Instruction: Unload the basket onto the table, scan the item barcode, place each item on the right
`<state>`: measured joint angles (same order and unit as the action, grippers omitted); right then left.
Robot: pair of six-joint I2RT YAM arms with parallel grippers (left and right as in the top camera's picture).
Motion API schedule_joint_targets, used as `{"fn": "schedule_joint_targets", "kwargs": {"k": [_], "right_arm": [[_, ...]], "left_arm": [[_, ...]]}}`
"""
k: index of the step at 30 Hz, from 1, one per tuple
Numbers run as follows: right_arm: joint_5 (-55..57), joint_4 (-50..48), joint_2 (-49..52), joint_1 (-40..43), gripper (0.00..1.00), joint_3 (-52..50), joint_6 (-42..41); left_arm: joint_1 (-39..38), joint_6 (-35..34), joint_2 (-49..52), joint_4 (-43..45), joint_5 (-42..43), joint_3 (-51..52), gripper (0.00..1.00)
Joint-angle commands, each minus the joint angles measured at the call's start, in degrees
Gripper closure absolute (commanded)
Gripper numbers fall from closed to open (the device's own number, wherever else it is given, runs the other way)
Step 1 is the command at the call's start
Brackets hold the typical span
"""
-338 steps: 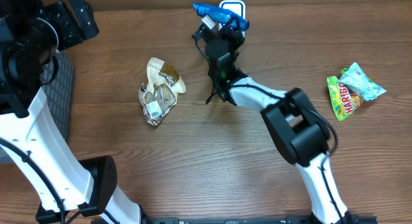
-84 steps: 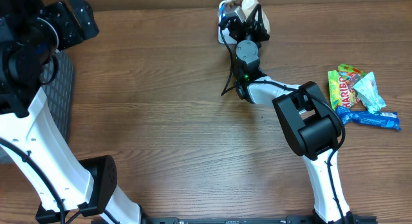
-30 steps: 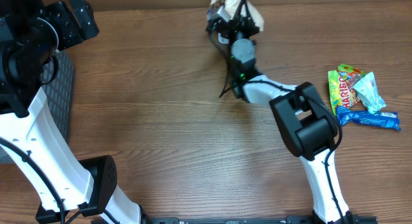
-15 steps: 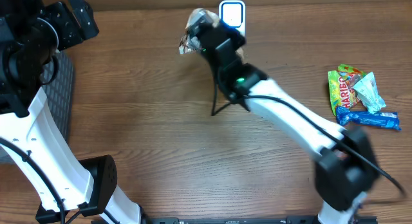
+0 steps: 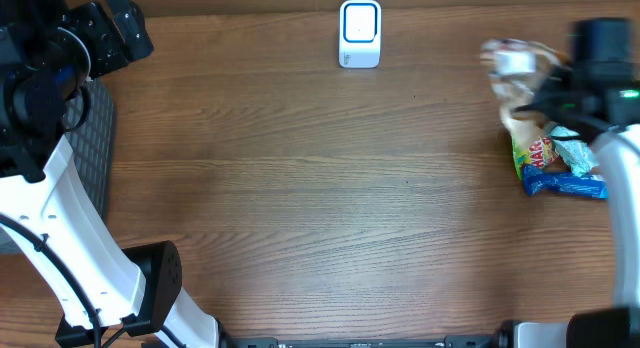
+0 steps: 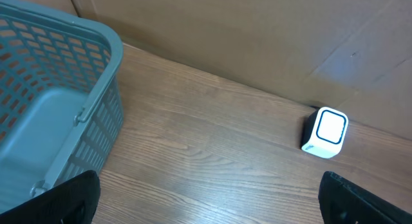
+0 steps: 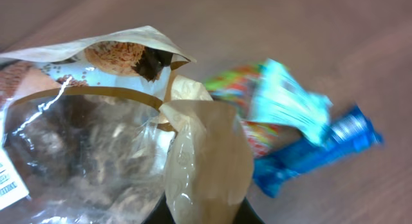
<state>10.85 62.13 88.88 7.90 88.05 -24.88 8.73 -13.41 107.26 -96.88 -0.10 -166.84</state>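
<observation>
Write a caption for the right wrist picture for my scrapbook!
A crinkly snack bag, held up close, hangs over candy packets on the wooden table.

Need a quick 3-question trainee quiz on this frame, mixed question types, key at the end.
1. True or false: an item is being held right over the scanner.
2. What do the right arm's jaws hold? A) a brown-and-clear bag B) a blue bar C) nothing
3. How many packets lie in the pile on the table at the right?

Key:
1. False. The scanner stands alone at the far edge; the held item is well off to the right.
2. A. The jaws are shut on it.
3. Three: Haribo bag, teal packet, blue bar.
</observation>
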Motion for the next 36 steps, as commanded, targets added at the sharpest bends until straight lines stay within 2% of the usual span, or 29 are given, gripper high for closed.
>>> {"fn": "schedule_joint_targets", "kwargs": {"k": [1,5,6,8,9,12,13,14,18,20,22,25,31,36], "right_arm": [[-7.1,-1.0,2.5,9.2,0.95,-3.1,-3.9],[-8.5,-3.0,7.4,17.0,0.93,-5.8,-3.8],[-9.4,-3.3,8.7,18.0,0.83,-6.0,-3.6],[-9.8,-3.5,10.4,18.8,0.53,-6.0,-3.4],[-10.1,-3.7,10.9,18.8,0.43,-6.0,-3.4],[-12.3,-3.8,10.7,18.7,0.34,-5.6,-1.0],[-14.8,-3.2,10.4,18.7,0.27,-4.6,1.7],[-16.1,-2.7,10.0,18.7,0.23,-4.0,3.1],[-23.7,0.9,5.3,18.7,0.14,-0.2,8.4],[-28.1,2.6,1.3,18.5,0.14,1.7,10.9],[-33.1,4.0,-4.4,17.4,0.11,3.1,15.5],[-38.0,5.9,-14.8,14.0,0.00,3.9,19.3],[-38.0,12.4,-31.4,10.1,0.00,3.9,18.9],[-37.9,14.3,-39.8,10.2,0.00,3.9,18.9]], "left_arm": [[0.2,-0.3,0.3,0.1,-0.5,-0.2,0.00],[0.2,-0.3,0.3,0.1,-0.5,-0.2,0.00],[0.2,-0.3,0.3,0.1,-0.5,-0.2,0.00],[0.2,-0.3,0.3,0.1,-0.5,-0.2,0.00],[0.2,-0.3,0.3,0.1,-0.5,-0.2,0.00],[0.2,-0.3,0.3,0.1,-0.5,-0.2,0.00],[0.2,-0.3,0.3,0.1,-0.5,-0.2,0.00],[0.2,-0.3,0.3,0.1,-0.5,-0.2,0.00],[0.2,-0.3,0.3,0.1,-0.5,-0.2,0.00],[0.2,-0.3,0.3,0.1,-0.5,-0.2,0.00],[0.2,-0.3,0.3,0.1,-0.5,-0.2,0.00],[0.2,-0.3,0.3,0.1,-0.5,-0.2,0.00],[0.2,-0.3,0.3,0.1,-0.5,-0.2,0.00],[0.2,-0.3,0.3,0.1,-0.5,-0.2,0.00]]}}
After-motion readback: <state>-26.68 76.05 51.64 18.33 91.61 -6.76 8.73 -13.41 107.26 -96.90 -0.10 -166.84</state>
